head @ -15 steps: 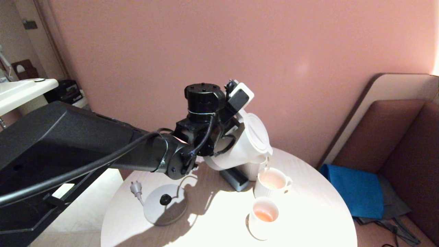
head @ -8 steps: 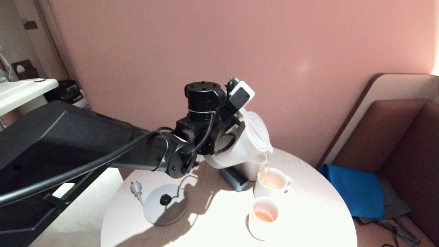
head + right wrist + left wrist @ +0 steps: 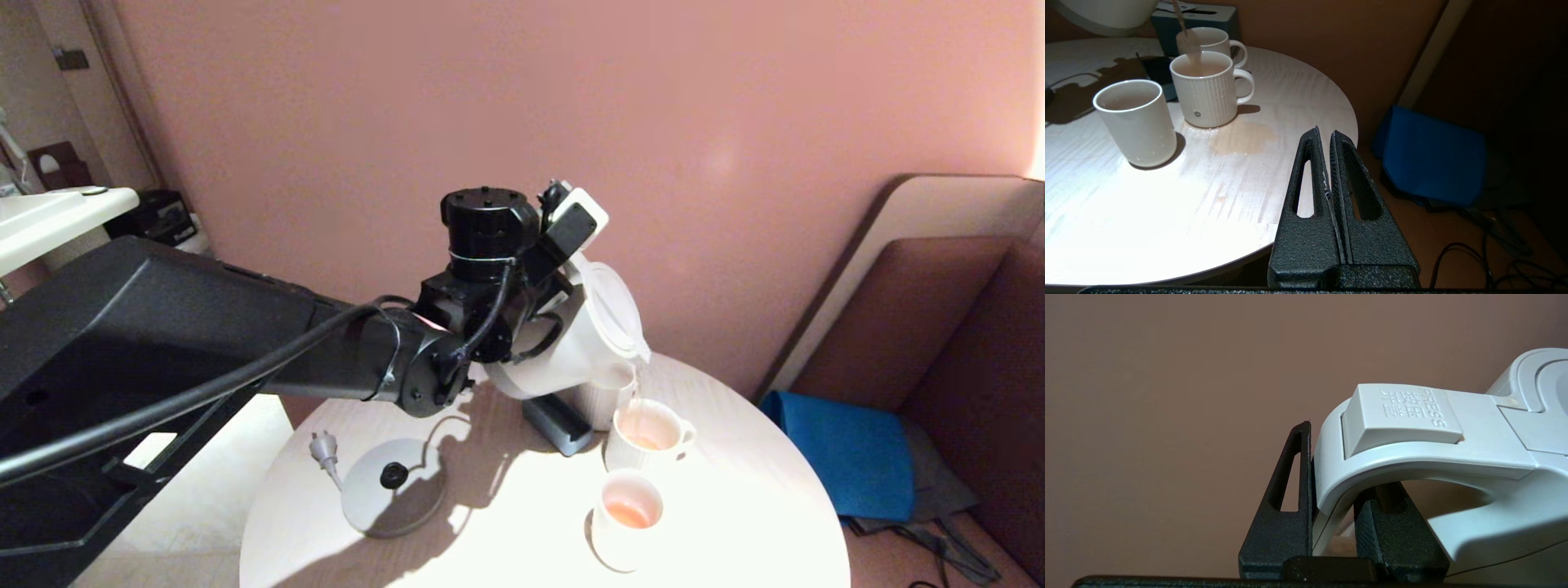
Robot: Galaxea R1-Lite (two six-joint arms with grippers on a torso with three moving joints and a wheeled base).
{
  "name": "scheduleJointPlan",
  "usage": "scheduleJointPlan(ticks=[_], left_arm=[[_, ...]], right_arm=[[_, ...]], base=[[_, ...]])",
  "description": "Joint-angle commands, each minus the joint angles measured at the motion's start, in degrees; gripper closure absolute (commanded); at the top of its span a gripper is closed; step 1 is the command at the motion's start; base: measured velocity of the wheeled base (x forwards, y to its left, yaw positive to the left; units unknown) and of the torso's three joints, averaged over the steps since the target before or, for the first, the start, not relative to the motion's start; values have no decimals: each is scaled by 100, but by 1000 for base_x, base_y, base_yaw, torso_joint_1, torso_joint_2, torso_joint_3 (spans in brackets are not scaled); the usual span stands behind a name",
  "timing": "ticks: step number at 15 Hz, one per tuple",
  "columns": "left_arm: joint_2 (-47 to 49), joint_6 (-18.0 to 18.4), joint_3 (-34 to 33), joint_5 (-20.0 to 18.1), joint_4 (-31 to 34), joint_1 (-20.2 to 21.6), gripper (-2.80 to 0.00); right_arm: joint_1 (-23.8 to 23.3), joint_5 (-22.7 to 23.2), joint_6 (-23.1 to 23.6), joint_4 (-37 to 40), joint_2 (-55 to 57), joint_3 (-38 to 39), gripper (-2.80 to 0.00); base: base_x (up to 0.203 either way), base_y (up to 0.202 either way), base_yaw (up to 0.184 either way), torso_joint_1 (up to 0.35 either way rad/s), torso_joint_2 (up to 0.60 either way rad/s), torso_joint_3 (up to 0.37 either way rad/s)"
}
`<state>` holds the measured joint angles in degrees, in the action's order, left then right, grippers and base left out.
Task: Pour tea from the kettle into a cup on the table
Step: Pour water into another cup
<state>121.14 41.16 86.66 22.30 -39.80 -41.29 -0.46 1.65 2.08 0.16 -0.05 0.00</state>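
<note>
The white kettle (image 3: 589, 341) hangs tilted over the round table (image 3: 735, 506), spout down. My left gripper (image 3: 545, 320) is shut on its loop handle (image 3: 1372, 457), one finger (image 3: 1286, 498) on each side. A thin stream of tea (image 3: 636, 392) runs from the spout into a ribbed white mug (image 3: 647, 437), which holds pale orange-pink liquid. The stream (image 3: 1183, 28) and mug (image 3: 1207, 94) also show in the right wrist view. A plain handleless cup (image 3: 625, 523) with tea stands nearer me. My right gripper (image 3: 1325, 132) is shut and empty beside the table's edge (image 3: 1347, 122).
A second ribbed mug (image 3: 1218, 41) and a dark box (image 3: 560, 425) stand behind the filling mug. The flat grey base (image 3: 392, 490) with its plug (image 3: 324, 447) lies at the left. A tea puddle (image 3: 1241, 139) lies beside the mug. A blue bag (image 3: 849, 457) lies at the right.
The kettle has tipped slightly further and lifted a little with my left wrist. Tea keeps streaming into the ribbed mug. The right arm has not moved.
</note>
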Motion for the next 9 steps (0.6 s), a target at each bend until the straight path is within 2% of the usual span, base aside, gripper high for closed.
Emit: scheduleJointPlan(ticks=[1, 9], left_arm=[[-2, 24, -9, 12, -19, -2, 0], [15, -47, -29, -6, -44, -2, 0]], right_arm=[[2, 2, 3, 2, 5, 0, 0], [2, 2, 3, 2, 5, 0, 0]], base=[[0, 0, 0, 0, 0, 0], [0, 0, 0, 0, 0, 0]])
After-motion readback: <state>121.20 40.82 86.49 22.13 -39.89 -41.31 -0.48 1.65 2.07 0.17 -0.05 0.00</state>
